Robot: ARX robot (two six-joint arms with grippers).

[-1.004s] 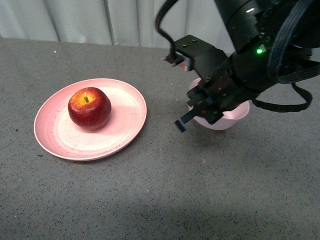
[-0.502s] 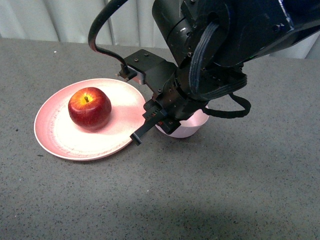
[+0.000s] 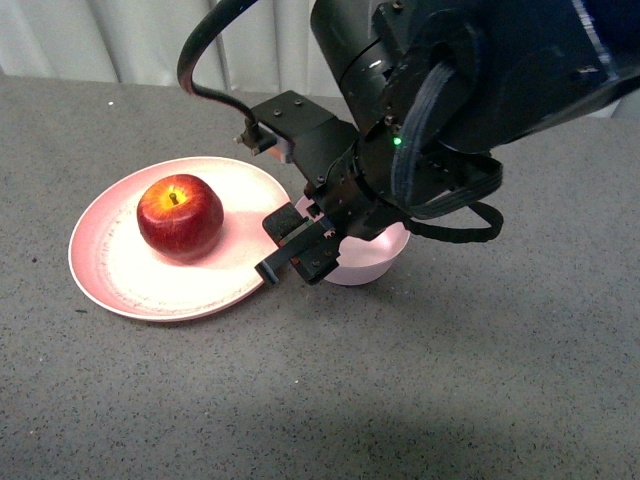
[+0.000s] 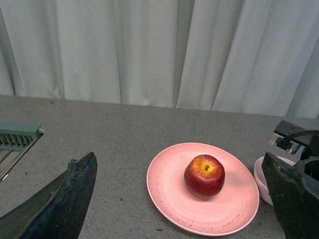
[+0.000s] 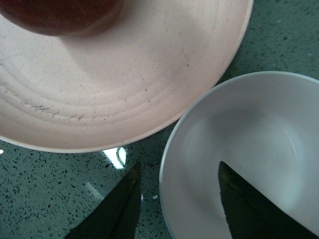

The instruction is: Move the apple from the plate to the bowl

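Note:
The dark red apple [image 3: 180, 215] sits on the salmon-pink plate [image 3: 115, 285] at the left. The pale pink bowl [image 3: 378, 258] stands right beside the plate's right edge, partly hidden by my right arm. My right gripper [image 3: 293, 253] is open and low, with one finger outside the bowl's rim and one inside. In the right wrist view the gripper [image 5: 179, 167] straddles the bowl [image 5: 259, 134] next to the plate [image 5: 124, 89]; the apple [image 5: 60, 15] shows at the edge. My left gripper [image 4: 179, 158] is open, well back from the apple [image 4: 204, 176], plate [image 4: 169, 199] and bowl [image 4: 260, 174].
Grey speckled tabletop [image 3: 300, 400] all round. White curtain [image 4: 149, 50] behind the table. A grey ridged device [image 4: 17, 137] lies at the table's side in the left wrist view. The bulky right arm [image 3: 460, 90] hangs over the bowl.
My right arm has swung left and lowered. The bowl now stands further left, against the plate's edge. The apple and plate have not moved.

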